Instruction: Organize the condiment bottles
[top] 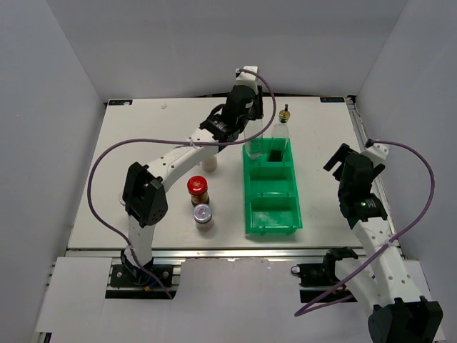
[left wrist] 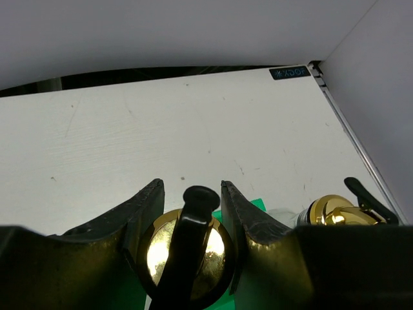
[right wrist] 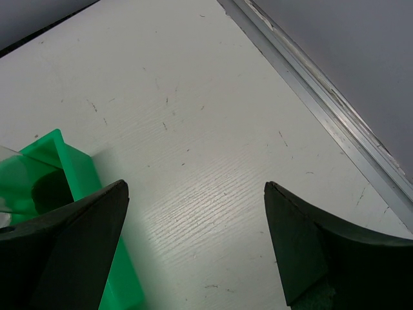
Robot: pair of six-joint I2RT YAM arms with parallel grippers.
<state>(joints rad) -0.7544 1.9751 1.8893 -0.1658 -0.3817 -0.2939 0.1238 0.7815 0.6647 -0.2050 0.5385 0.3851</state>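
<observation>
1. The left gripper (left wrist: 191, 188) is clamped on the gold-black spout of a tall bottle (left wrist: 186, 255) at the far end of the green bin (top: 273, 214). A second tall bottle (top: 285, 123) stands just beside it.
2. The right gripper (right wrist: 193, 187) is spread wide and holds nothing, to the right of the bin.
3. A red-capped jar (top: 198, 187) and a silver-lidded jar (top: 203, 214) stand on the table to the left of the bin.
4. The left arm covers most of another jar (top: 209, 165). The held bottle's body is hidden in the wrist view.

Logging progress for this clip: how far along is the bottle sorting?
Done: one tall bottle stands in the green bin's far compartment. In hand: the left jaws are shut on a second tall bottle's spout, at that same compartment. Left: red-capped jar, silver-lidded jar and a pale jar on the table; right jaws open.
</observation>
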